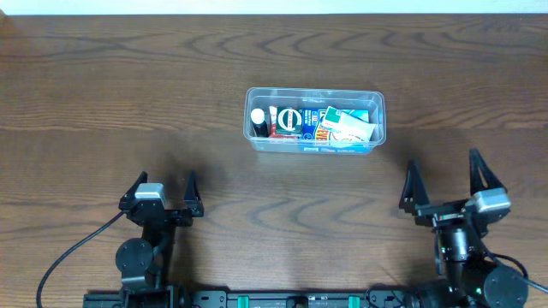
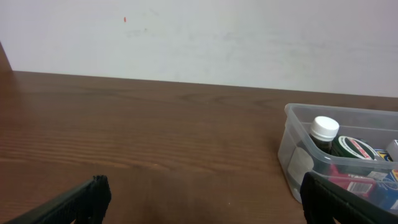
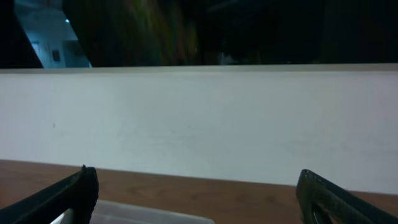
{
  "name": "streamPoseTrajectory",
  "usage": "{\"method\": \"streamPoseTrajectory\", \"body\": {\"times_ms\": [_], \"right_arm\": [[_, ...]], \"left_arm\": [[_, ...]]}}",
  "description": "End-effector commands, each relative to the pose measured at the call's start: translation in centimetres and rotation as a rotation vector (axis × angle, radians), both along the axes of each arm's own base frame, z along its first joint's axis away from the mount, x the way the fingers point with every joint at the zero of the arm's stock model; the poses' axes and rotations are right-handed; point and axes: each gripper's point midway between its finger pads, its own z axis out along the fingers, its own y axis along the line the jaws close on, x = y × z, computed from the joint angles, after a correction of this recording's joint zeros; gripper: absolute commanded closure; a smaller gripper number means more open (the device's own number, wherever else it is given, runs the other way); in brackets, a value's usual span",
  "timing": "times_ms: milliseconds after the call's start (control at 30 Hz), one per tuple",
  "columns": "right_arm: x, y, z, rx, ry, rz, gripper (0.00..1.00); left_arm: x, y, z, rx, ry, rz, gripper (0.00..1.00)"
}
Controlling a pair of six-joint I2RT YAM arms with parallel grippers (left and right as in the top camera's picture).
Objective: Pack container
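While both end effectors [image 1: 165, 181] [image 1: 443, 162] gape | container [image 1: 251, 130]: 1 | white-capped bottle [image 1: 258, 118]: 1

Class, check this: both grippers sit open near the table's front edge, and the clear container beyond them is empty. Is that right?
Not quite: the container is not empty. The overhead view shows it packed with items, including a white-capped bottle. The left gripper and right gripper are open, as stated.
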Motion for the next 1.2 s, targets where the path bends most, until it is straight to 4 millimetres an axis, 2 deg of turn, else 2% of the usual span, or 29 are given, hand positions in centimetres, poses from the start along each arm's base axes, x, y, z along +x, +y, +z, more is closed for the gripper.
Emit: {"method": "streamPoseTrajectory", "body": {"times_ms": [0, 300, 533, 633, 833, 967, 1167], "right_arm": [[-0.2, 0.1, -1.3, 0.014, -0.030, 0.011, 0.01], [1.2, 0.3, -5.8, 0.010, -0.008, 0.009, 0.01], [1.9, 0.6, -8.4, -0.002, 0.048, 0.022, 0.01], [2.2, 0.5, -10.3, -0.014, 0.115, 0.017, 0.01], [2.5, 0.3, -12.7, -0.027, 0.215, 0.006, 0.01], [2.5, 0.3, -15.5, -0.043, 0.327, 0.006, 0.01], [2.5, 0.2, -15.6, -0.044, 0.331, 0.003, 0.01]], "left_arm": [[-0.1, -0.1, -1.6, -0.002, 0.046, -0.007, 0.02], [-0.1, -0.1, -1.6, -0.002, 0.046, -0.007, 0.02], [-0.1, -0.1, -1.6, -0.002, 0.046, -0.007, 0.02], [-0.1, -0.1, -1.6, -0.002, 0.046, -0.007, 0.02], [-0.1, -0.1, -1.6, -0.002, 0.046, -0.007, 0.02], [-0.1, -0.1, -1.6, -0.002, 0.046, -0.007, 0.02], [-0.1, -0.1, -1.6, -0.002, 0.046, -0.007, 0.02]]}}
